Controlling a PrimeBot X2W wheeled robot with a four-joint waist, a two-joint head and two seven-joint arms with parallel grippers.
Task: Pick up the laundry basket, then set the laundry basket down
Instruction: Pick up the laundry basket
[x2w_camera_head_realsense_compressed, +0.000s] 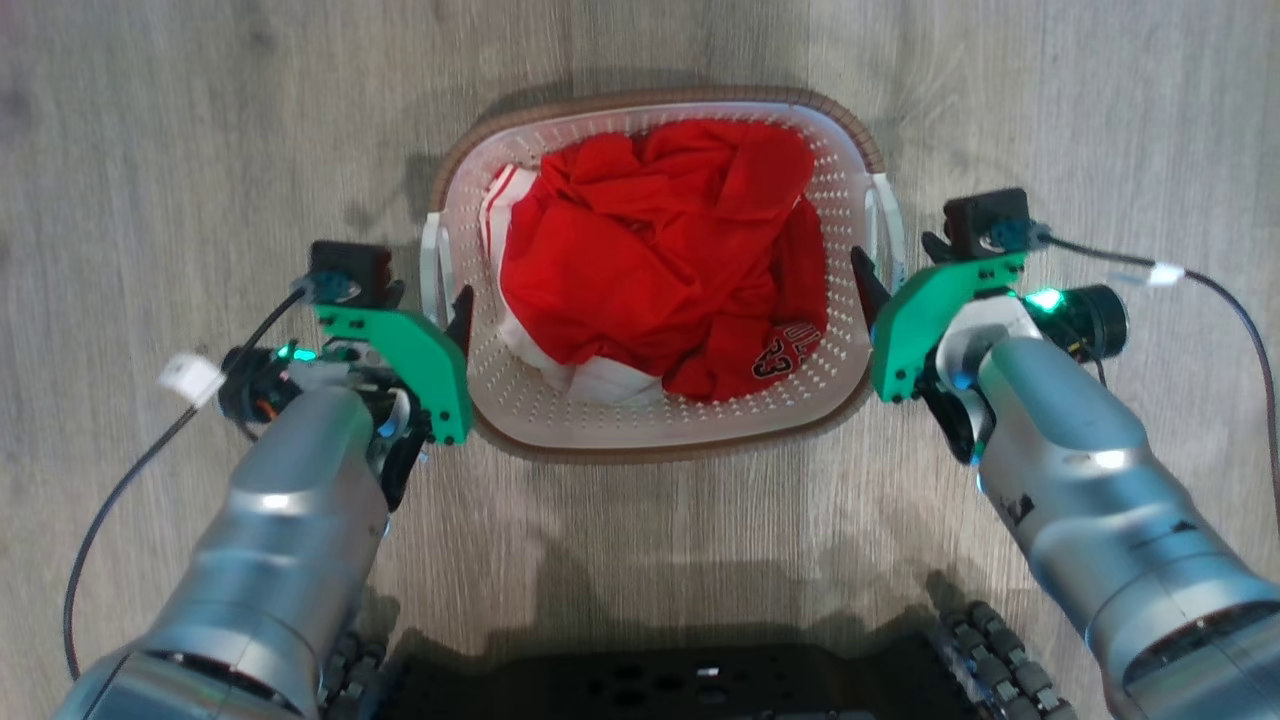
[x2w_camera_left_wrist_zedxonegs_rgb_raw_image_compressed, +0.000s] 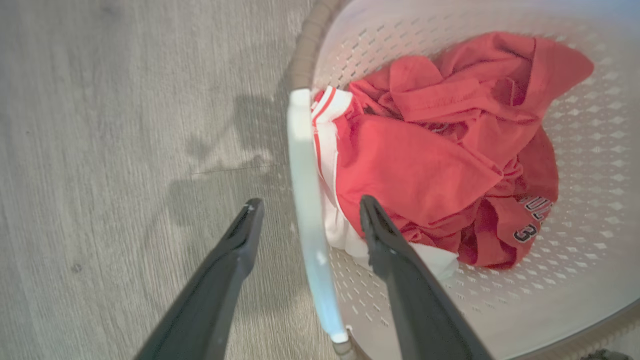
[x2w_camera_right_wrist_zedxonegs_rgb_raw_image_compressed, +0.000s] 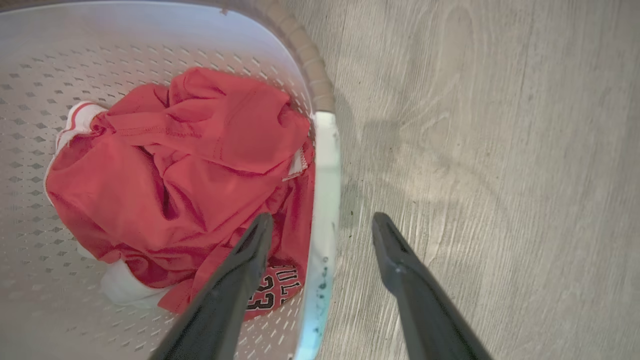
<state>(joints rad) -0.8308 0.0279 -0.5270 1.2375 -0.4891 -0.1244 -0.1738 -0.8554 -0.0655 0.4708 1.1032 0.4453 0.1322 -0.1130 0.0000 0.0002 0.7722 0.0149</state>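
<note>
Sitting on the grey wood floor (x2w_camera_head_realsense_compressed: 200, 120) with red clothes (x2w_camera_head_realsense_compressed: 650, 260) heaped inside, the laundry basket (x2w_camera_head_realsense_compressed: 620, 415) has a white side handle straddled by the left pincer (x2w_camera_left_wrist_zedxonegs_rgb_raw_image_compressed: 310, 202) and the right pincer (x2w_camera_right_wrist_zedxonegs_rgb_raw_image_compressed: 322, 219), both spread wide; best to close both together squarely, then lift level.

— What sits behind each claw?
— The left claw (x2w_camera_left_wrist_zedxonegs_rgb_raw_image_compressed: 310, 202) and right claw (x2w_camera_right_wrist_zedxonegs_rgb_raw_image_compressed: 321, 217) have long dark tapered fingers (x2w_camera_left_wrist_zedxonegs_rgb_raw_image_compressed: 400, 270), then a bright green bracket (x2w_camera_head_realsense_compressed: 420, 350) carrying a black camera block (x2w_camera_head_realsense_compressed: 348, 272).
— Farther back?
— A rounded silver-grey forearm (x2w_camera_head_realsense_compressed: 290, 530), a teal light (x2w_camera_head_realsense_compressed: 1044, 298), and a black cable (x2w_camera_head_realsense_compressed: 110, 510) with a white tag (x2w_camera_head_realsense_compressed: 190, 378).
</note>
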